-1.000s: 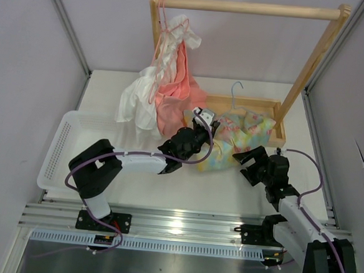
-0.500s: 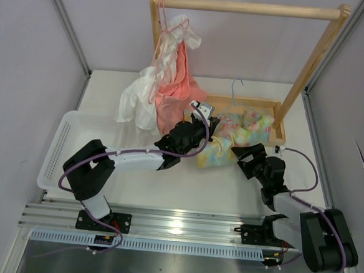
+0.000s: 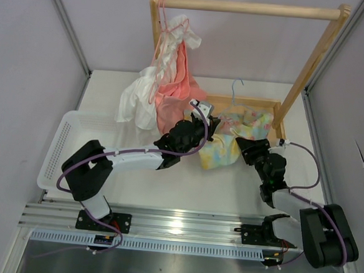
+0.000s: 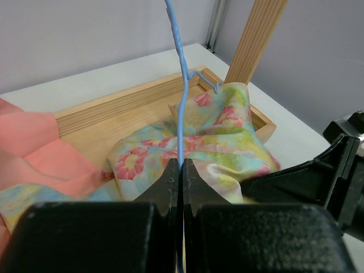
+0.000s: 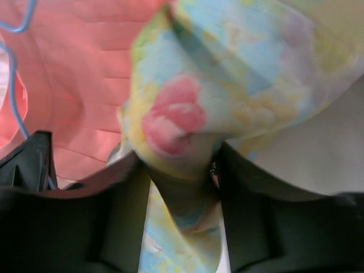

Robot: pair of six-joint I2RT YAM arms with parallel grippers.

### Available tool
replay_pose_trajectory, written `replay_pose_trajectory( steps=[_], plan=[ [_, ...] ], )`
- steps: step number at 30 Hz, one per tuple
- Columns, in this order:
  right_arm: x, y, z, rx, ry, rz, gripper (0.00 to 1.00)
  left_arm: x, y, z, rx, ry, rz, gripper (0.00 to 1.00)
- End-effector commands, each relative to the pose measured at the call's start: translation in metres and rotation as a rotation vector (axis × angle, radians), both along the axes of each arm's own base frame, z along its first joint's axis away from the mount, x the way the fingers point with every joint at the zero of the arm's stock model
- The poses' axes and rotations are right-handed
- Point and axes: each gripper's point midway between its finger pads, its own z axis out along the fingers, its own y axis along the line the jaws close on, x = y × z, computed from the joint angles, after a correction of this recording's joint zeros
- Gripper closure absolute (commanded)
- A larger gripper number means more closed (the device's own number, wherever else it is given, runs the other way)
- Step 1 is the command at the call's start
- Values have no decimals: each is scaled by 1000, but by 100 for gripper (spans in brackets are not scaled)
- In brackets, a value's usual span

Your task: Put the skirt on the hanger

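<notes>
- Left tool [image 3: 211, 124]: clenched on the light-blue wire hanger [image 3: 236, 92]. In the left wrist view the 2 fingers [image 4: 165, 185] meet on the wire with no gap, and the tool [image 4: 182, 166] grips the hanger [image 4: 181, 85] low on its straight section.
- Hanger position: the wire rises from the left tool over the wooden base frame [image 3: 250, 103] of the clothes rack [image 3: 250, 8]. Its hook end points toward the rear of the desk [image 3: 228, 186].
- Right tool [image 3: 245, 145]: grasping a fold of the skirt [image 3: 221, 153]. In the right wrist view the flower-print cloth [image 5: 227, 51] fills the space between the 2 dark fingers [image 5: 114, 199] of the tool [image 5: 179, 170].
- Skirt position: it lies bunched partly on the base frame and partly on the desk, between the 2 tools. In the left wrist view the skirt [image 4: 227, 136] lies around and behind the hanger wire. Whether the wire passes inside the cloth cannot be determined.
- A section of the blue wire [image 5: 12, 91] shows at the left edge of the right wrist view.
- Salmon-pink garment [image 3: 175, 105]: hangs from the left end of the rack, with its lower edge just beside the left tool.
- White garment [image 3: 137, 105]: hangs to the left of the salmon-pink garment.
- White mesh basket [image 3: 62, 147]: stands at the left side of the desk, well apart from the skirt.
</notes>
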Motion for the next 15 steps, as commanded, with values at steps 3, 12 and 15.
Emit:
replay_pose_trajectory(
  steps=[3,12,15],
  plan=[
    [5,-14,57,-57,-120,-75,77,-1,3,62,-118,-88,-7,100],
    [-22,-18,121,-177,-92,-23,100,13,2,49,-71,-119,25,100],
    [-24,-21,142,-220,-99,-15,100,15,0,42,-65,-122,24,100]
  ],
)
